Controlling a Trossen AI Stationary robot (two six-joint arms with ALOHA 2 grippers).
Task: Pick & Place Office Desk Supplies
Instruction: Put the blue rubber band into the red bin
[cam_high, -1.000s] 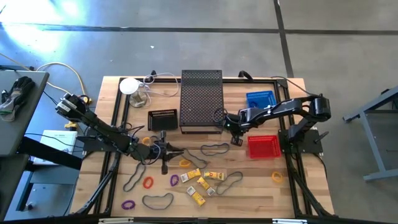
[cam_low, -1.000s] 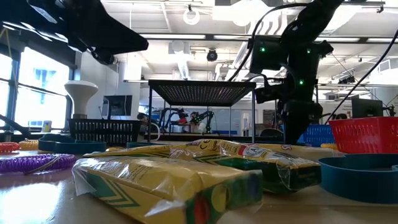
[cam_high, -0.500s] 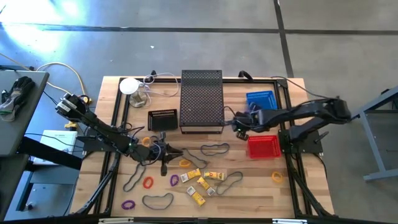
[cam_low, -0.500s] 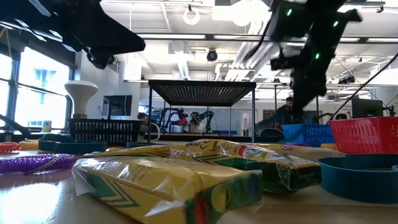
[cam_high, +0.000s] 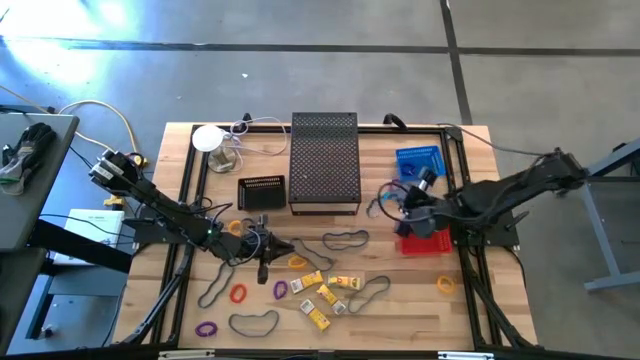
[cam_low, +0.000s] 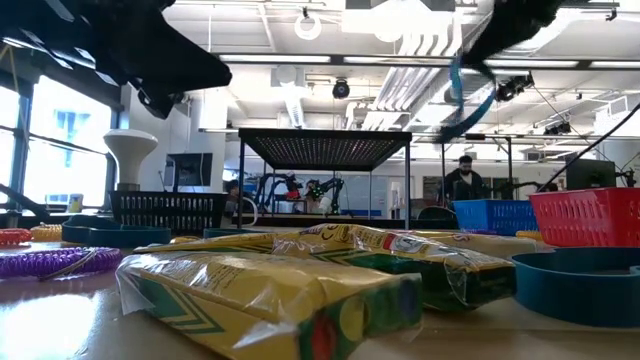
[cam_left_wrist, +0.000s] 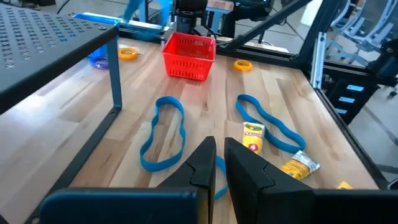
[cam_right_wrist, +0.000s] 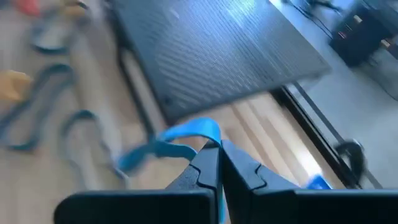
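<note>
Blue rubber, a large band loop (cam_right_wrist: 180, 140), hangs pinched between the closed fingers of the right gripper (cam_right_wrist: 219, 163), lifted clear of the wooden table (cam_high: 470, 305); from above the gripper (cam_high: 408, 203) sits between the perforated black stand (cam_high: 324, 160) and the red basket (cam_high: 424, 236), with the loop (cam_high: 385, 203) trailing toward the stand. In the low view the band (cam_low: 462, 100) dangles high in the air. A blue basket (cam_high: 418, 160) stands just beyond the red one, on the far right of the table.

The left gripper (cam_high: 262, 243) is held still well above the near-left middle of the table, its fingers drawn almost together with only a narrow slit between them; whether anything is caught in that slit cannot be told. Just ahead of it, in its wrist view (cam_left_wrist: 216, 163), two more large blue bands (cam_left_wrist: 163, 134) (cam_left_wrist: 268, 121) lie flat on the wood beside small yellow packets (cam_left_wrist: 252, 136).

The rest of the supplies stay scattered across the near half of the table: yellow packets (cam_high: 322, 292) clustered in the middle, dark loops (cam_high: 345, 239) (cam_high: 253, 323) around them, a red ring (cam_high: 238, 294), purple rings (cam_high: 206, 328) (cam_high: 281, 289), and a yellow ring (cam_high: 444, 285) near the right edge
</note>
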